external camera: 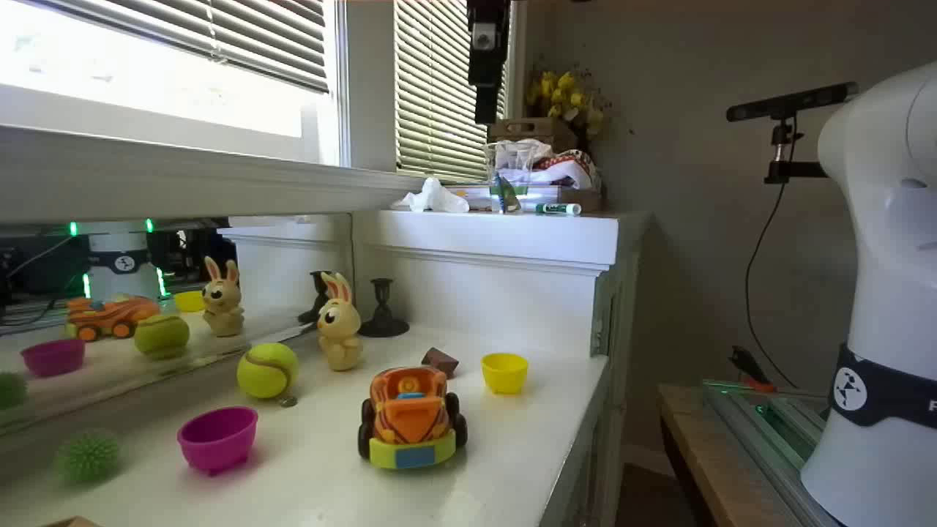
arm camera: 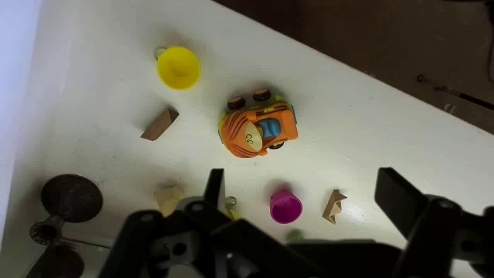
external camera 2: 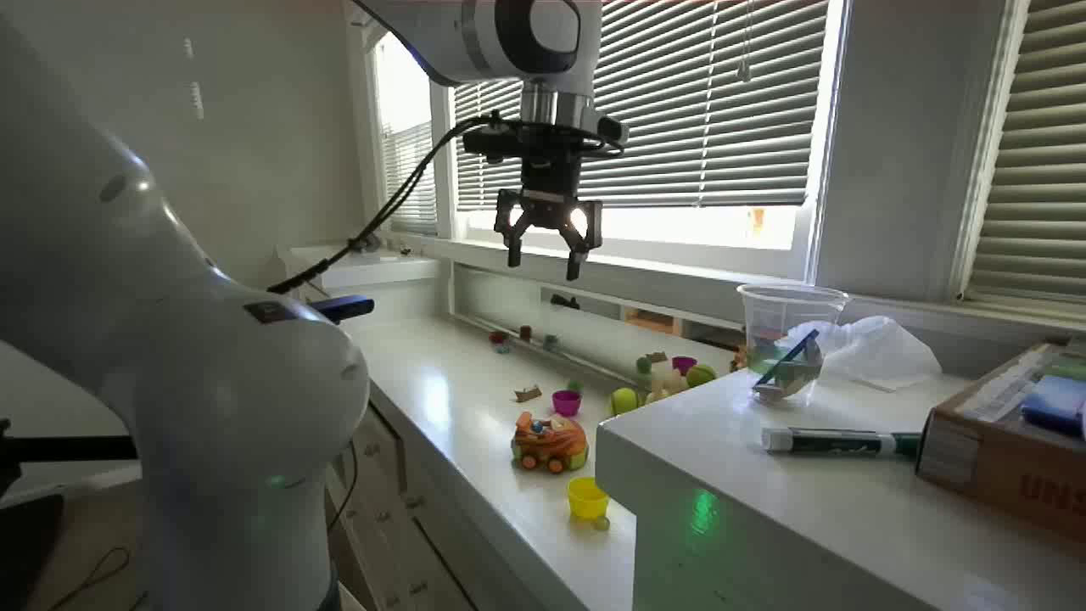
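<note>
My gripper [external camera 2: 544, 261] is open and empty, high above the white counter. In the wrist view, its spread fingers [arm camera: 303, 185] frame a magenta cup [arm camera: 285, 207] and a folded brown paper piece [arm camera: 334, 206] far below; it touches nothing. An orange toy car [arm camera: 258, 129] stands beside them, also in both exterior views [external camera: 411, 417] [external camera 2: 551, 443]. A yellow cup [arm camera: 178, 68] and a brown block [arm camera: 160, 124] lie beyond it. The left finger partly hides a tennis ball [external camera: 268, 371] and a cream bunny [external camera: 340, 329]. A green spiky ball [arm camera: 295, 234] is partly hidden.
Dark candlesticks [external camera: 381, 315] stand at the counter's end. A mirror [external camera 2: 594, 327] runs along the wall under the windowsill and reflects the toys. A raised white ledge [external camera: 490, 233] holds a clear plastic cup [external camera 2: 785, 339], crumpled tissue [external camera 2: 887, 352], a marker [external camera 2: 840, 442] and a cardboard box [external camera 2: 1001, 458].
</note>
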You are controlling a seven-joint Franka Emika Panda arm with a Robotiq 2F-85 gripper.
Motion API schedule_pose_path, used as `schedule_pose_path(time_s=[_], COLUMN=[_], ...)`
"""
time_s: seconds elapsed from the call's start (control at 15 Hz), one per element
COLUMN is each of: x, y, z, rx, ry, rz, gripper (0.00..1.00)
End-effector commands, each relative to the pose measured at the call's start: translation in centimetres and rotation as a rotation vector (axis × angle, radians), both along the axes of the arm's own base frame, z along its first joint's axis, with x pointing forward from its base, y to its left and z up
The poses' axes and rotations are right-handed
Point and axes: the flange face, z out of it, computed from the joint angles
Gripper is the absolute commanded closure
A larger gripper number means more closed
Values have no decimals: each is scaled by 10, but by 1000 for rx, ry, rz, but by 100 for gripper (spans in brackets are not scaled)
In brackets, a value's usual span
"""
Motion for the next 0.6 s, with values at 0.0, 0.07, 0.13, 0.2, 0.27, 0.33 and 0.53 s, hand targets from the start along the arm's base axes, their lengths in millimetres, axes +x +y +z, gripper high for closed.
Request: schedule_pose_path(time_s=[0.0, 0.07, 0.13, 0.2, 0.27, 0.33, 0.53], x=[0, 0, 0, 0, 0, 0, 17], y=[0, 0, 0, 0, 0, 0, -2], z=[1, 1, 1, 1, 1, 1, 3], rx=[0, 0, 0, 0, 0, 0, -26], ry=[0, 0, 0, 0, 0, 0, -143], rz=[0, 0, 0, 0, 0, 0, -27], gripper=[0, 0, 0, 0, 0, 0, 0])
